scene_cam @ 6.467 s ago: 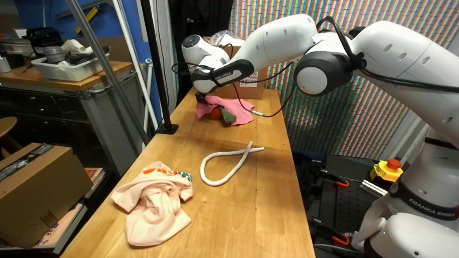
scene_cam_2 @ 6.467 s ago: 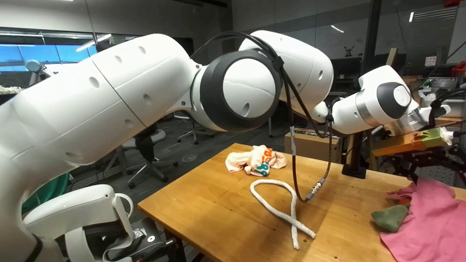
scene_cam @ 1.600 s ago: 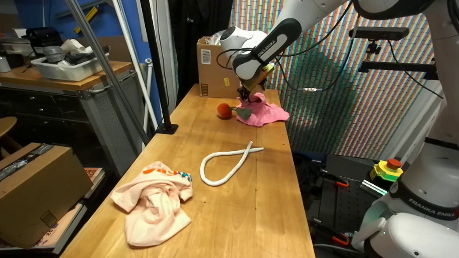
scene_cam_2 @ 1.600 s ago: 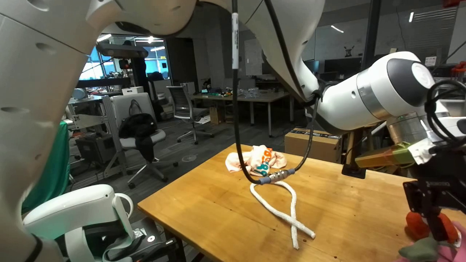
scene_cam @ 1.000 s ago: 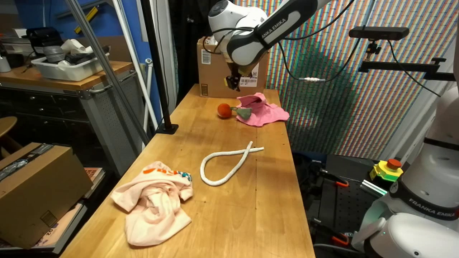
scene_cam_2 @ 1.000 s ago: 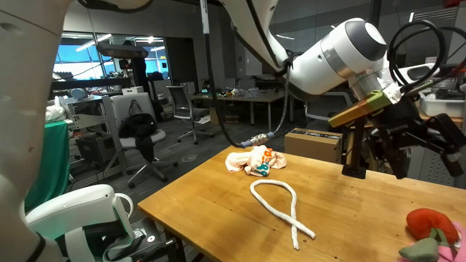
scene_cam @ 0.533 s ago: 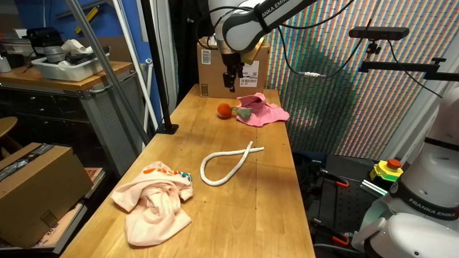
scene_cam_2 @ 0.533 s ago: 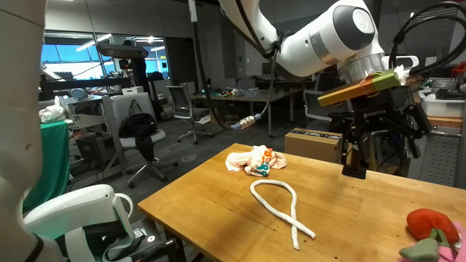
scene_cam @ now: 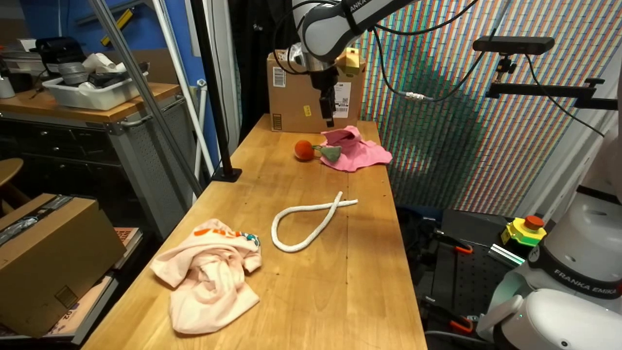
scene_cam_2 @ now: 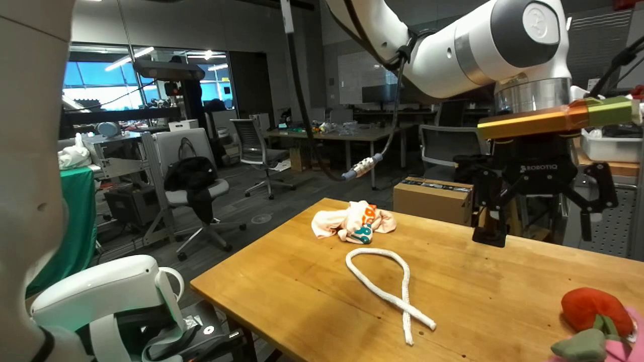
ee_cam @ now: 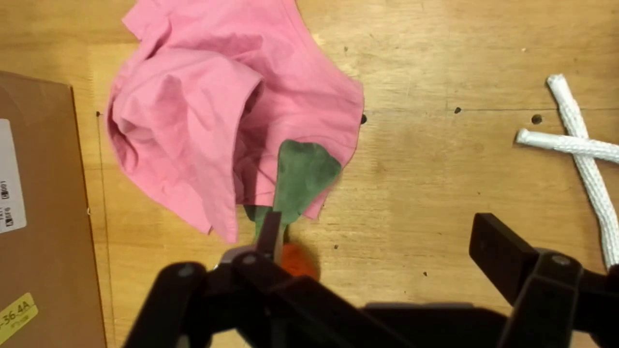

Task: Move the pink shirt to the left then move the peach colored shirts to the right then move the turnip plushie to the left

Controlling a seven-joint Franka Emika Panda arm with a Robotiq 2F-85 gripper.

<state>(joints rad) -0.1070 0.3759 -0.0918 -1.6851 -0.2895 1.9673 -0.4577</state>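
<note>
Pink shirt (ee_cam: 213,106) and turnip plushie (ee_cam: 292,200) on wooden table (scene_cam: 316,301); gripper (ee_cam: 382,238) raised above.
The gripper jaws stand wide apart. The plushie's green leaf overlaps the shirt's edge; its red bulb rests on bare wood, partly hidden by the gripper in the wrist view. The peach shirt (scene_cam: 211,282) lies crumpled, well apart from both, with a looped white rope (scene_cam: 290,249) between.

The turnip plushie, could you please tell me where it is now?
In an exterior view, the turnip plushie lies toward the far end of the table, just left of the pink shirt, with a green leaf lying over that shirt.
</note>
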